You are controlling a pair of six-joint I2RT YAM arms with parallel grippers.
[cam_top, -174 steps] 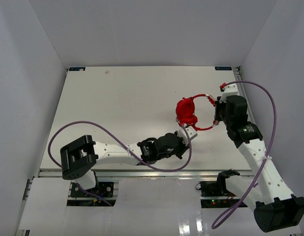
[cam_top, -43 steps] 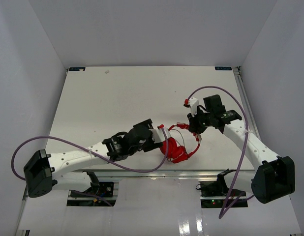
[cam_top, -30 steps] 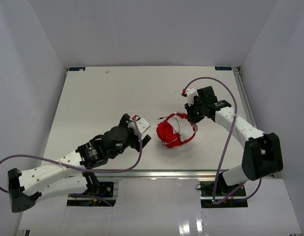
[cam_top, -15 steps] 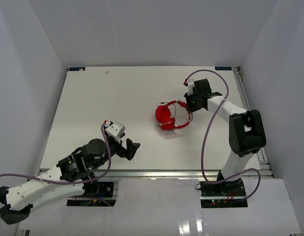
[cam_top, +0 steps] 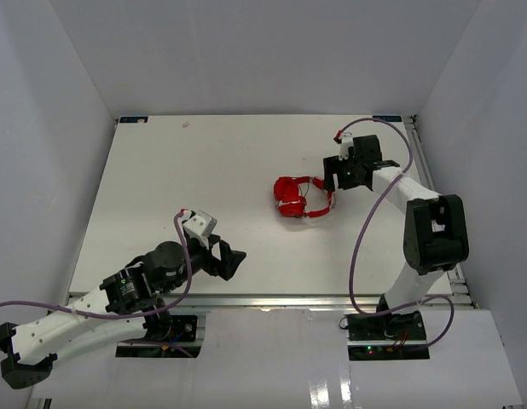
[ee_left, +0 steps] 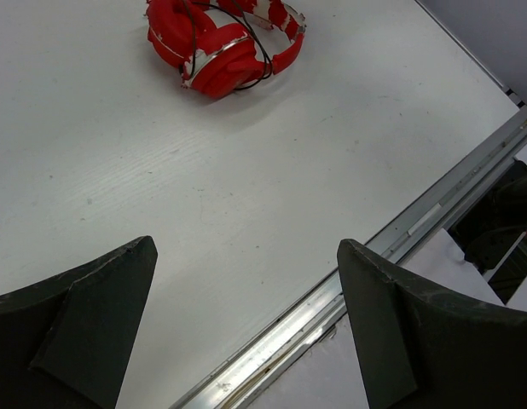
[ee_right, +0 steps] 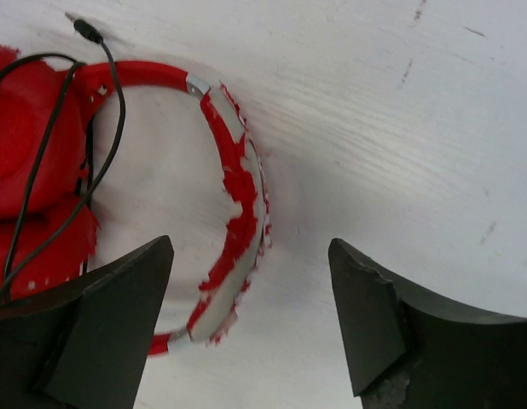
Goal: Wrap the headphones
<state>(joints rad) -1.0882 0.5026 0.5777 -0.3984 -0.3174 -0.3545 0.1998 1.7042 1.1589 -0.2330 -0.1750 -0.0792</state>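
White walls close in on three sides of a pale tabletop (cam_top: pixel 187 179), with a metal rail (ee_left: pixel 417 230) running along its near edge. On the right half of the tabletop, somewhat toward the far side, lie the headphones (cam_top: pixel 299 198), resting flat on the surface and held by nothing. Their two red ear cups (ee_right: pixel 25 145) sit together on the side toward the middle of the tabletop. The thin headband (ee_right: pixel 238 187) curves out from them toward the right arm (cam_top: pixel 391 175). The headband's red covering is flaked, with pale patches showing through. A thin dark cord (ee_right: pixel 110 128) is looped over the ear cups, and its plug end (ee_right: pixel 84 32) lies on the tabletop just beyond the headband.

The right jaws stand wide apart and grip nothing. In the right wrist view one finger (ee_right: pixel 93 324) shows on each side of the headband's curve. The right-hand finger in that view does not touch the headband; whether the left-hand one touches it cannot be told.

The left arm (cam_top: pixel 153 277) sits low at the near left, well apart from the headphones (ee_left: pixel 221 43). The left jaws are spread wide over bare tabletop near the rail, with nothing between them. Purple cables (cam_top: pixel 370 221) trail from both arms.
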